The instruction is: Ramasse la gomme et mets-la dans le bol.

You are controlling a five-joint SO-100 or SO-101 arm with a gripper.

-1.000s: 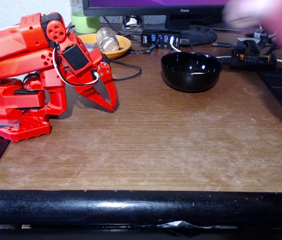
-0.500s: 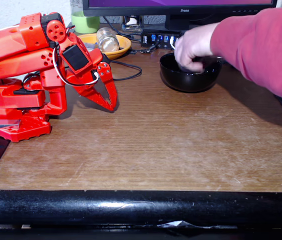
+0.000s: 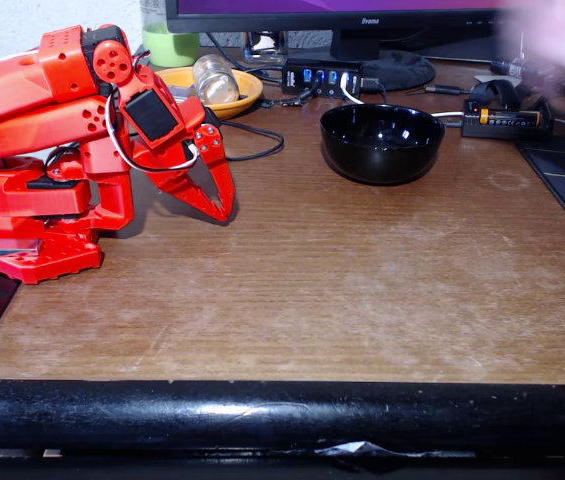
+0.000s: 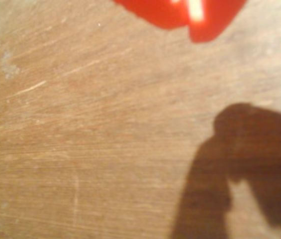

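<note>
The glossy black bowl (image 3: pixel 383 142) stands at the back of the wooden table (image 3: pixel 342 290), right of centre in the fixed view; I see nothing inside it. The gomme is out of view. My red gripper (image 3: pixel 224 213) rests folded at the left, fingertips together and pointing down just above the tabletop, well left of the bowl and holding nothing. In the wrist view the red fingertips (image 4: pixel 202 30) poke in from the top edge over bare wood, with their shadow at the lower right.
A blurred hand (image 3: pixel 562 35) is at the top right corner. Behind the bowl stand a monitor base (image 3: pixel 382 60), a USB hub (image 3: pixel 322 77) and cables. A yellow-orange dish (image 3: pixel 212 90) with a glass jar sits behind the gripper. A black edge (image 3: pixel 282 415) borders the table's front.
A person's hand reached into the bowl half a second ago and has pulled back to the top right. The pale spot seen in the bowl earlier is gone. The arm has not moved.
</note>
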